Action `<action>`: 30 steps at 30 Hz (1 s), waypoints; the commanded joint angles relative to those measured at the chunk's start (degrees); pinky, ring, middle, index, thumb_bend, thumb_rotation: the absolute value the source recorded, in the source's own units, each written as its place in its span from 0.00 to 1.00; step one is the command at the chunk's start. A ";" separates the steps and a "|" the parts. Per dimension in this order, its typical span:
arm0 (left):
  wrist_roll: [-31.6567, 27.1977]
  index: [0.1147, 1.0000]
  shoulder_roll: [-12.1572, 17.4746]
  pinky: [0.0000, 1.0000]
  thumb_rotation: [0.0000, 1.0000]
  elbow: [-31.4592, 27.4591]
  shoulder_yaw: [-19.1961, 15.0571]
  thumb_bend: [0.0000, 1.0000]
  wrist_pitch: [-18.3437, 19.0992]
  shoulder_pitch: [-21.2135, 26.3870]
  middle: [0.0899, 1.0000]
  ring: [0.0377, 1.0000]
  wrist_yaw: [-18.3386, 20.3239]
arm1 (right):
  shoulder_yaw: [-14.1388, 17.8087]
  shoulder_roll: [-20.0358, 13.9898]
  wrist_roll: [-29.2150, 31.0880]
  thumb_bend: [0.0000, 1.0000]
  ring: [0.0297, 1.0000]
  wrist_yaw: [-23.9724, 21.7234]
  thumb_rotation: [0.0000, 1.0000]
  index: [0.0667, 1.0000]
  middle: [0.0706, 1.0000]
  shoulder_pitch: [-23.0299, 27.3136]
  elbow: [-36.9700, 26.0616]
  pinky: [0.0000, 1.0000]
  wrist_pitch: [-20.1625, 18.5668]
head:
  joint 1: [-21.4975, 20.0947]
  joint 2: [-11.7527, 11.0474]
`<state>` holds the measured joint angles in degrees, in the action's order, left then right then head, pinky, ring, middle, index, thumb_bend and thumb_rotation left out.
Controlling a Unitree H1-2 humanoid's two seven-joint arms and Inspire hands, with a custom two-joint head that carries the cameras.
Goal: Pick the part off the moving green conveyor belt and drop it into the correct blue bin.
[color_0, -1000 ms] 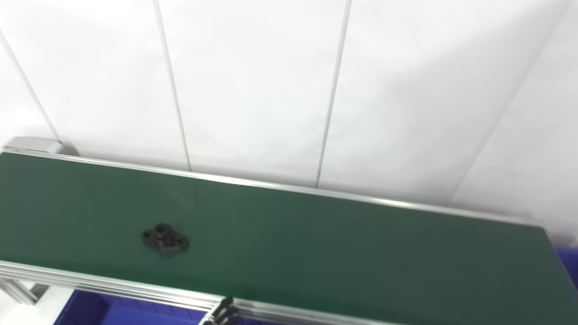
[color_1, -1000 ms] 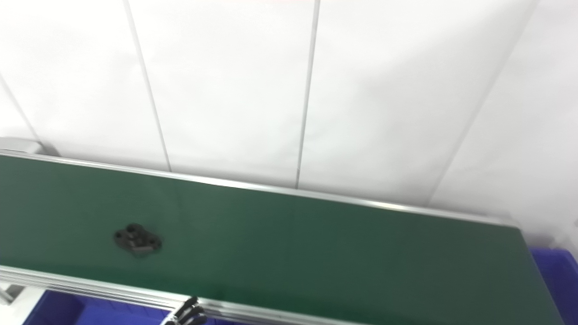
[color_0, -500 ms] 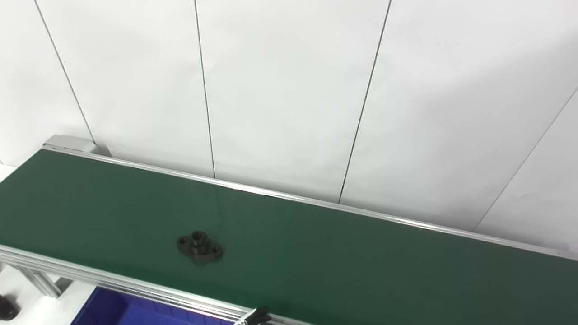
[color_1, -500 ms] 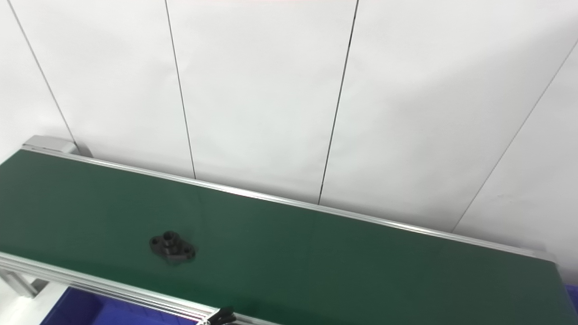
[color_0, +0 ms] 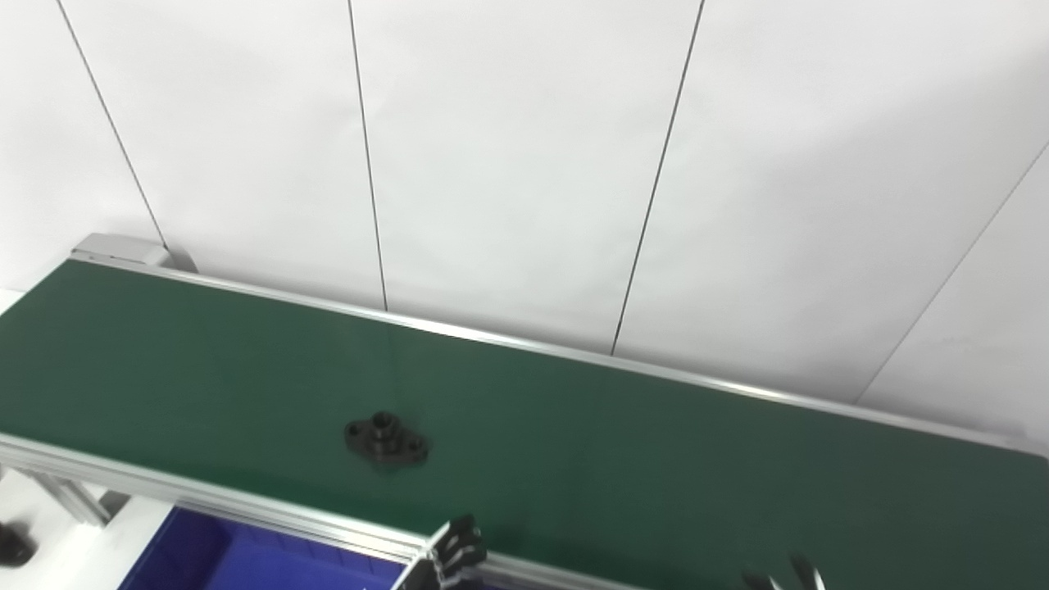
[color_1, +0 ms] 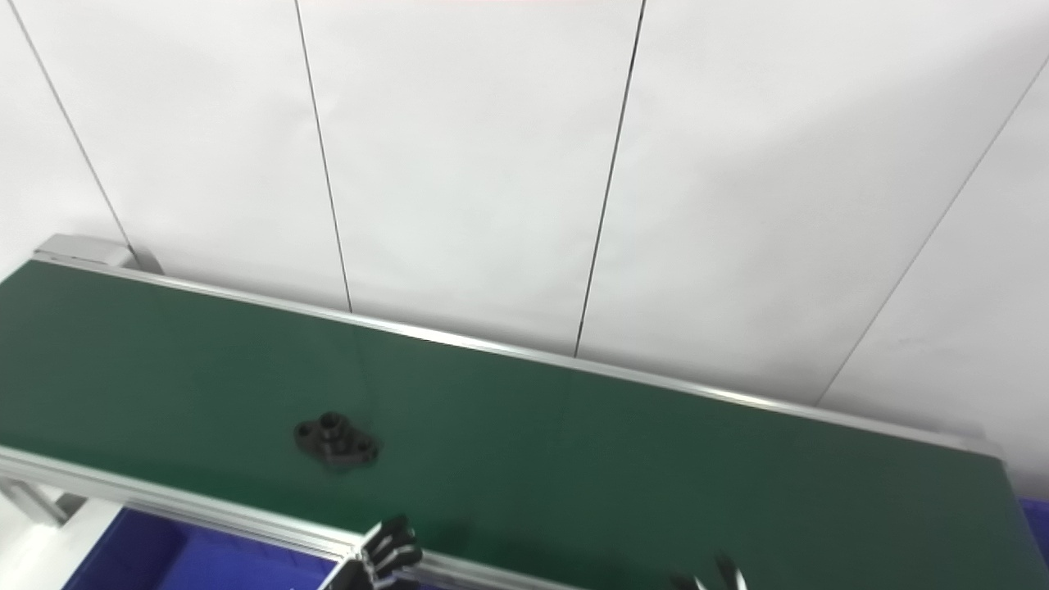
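Observation:
A small black flanged part (color_0: 386,439) with a raised centre hub lies flat on the green conveyor belt (color_0: 623,459), left of the middle and near the front rail; it also shows in the right eye view (color_1: 336,441). Only the fingertips of my left hand (color_0: 455,555) show above the front rail at the bottom edge, right of and below the part, not touching it. Only the fingertips of my right hand (color_0: 785,575) poke in at the bottom edge over the belt, far right of the part. Both palms are hidden.
A blue bin (color_0: 221,561) sits below the belt's front rail at the bottom left. Another blue bin corner (color_1: 1034,524) shows past the belt's right end. An aluminium rail (color_0: 205,501) edges the belt front. White wall panels stand behind the belt.
The part has moved a little to the right along the belt. My left fingertips have risen higher above the front rail, and my right fingertips have come into view. The camera shifted earlier.

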<state>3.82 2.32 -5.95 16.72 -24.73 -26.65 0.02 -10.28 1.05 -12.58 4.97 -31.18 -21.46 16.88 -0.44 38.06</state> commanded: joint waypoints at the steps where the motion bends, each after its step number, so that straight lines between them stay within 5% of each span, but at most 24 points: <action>1: -0.77 0.90 0.29 0.73 0.53 -2.71 -0.28 0.90 -2.01 -0.29 0.87 0.84 0.83 | 0.49 -0.34 -2.03 0.74 0.73 -1.18 0.49 0.93 0.79 2.44 -3.29 0.65 -1.86 | -1.35 0.55; 8: -2.52 0.93 1.23 0.78 0.53 -5.47 -1.27 0.88 -0.58 -0.27 0.89 0.86 2.56 | 2.16 -3.76 -15.28 0.85 0.71 -9.47 0.37 0.81 0.75 15.47 -10.98 0.61 -18.76 | -6.47 2.92; 13: -3.08 0.94 1.49 0.80 0.57 -7.20 -2.18 0.88 1.22 -0.80 0.90 0.87 3.31 | 0.93 -4.27 -22.75 0.90 0.69 -13.04 0.32 0.80 0.72 22.43 -10.71 0.61 -25.30 | -9.32 4.46; 30: -3.51 0.99 1.30 0.86 0.66 -12.43 -2.05 0.82 4.67 -2.97 0.94 0.91 4.68 | -7.02 -3.83 -46.35 0.93 0.64 -18.62 0.40 0.82 0.72 37.93 0.53 0.51 -33.71 | -10.41 6.91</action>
<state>0.28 3.82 -16.11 14.43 -19.48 -29.20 4.17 -16.87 -2.97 -57.23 -13.69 4.72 -21.22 -16.26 -11.16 45.00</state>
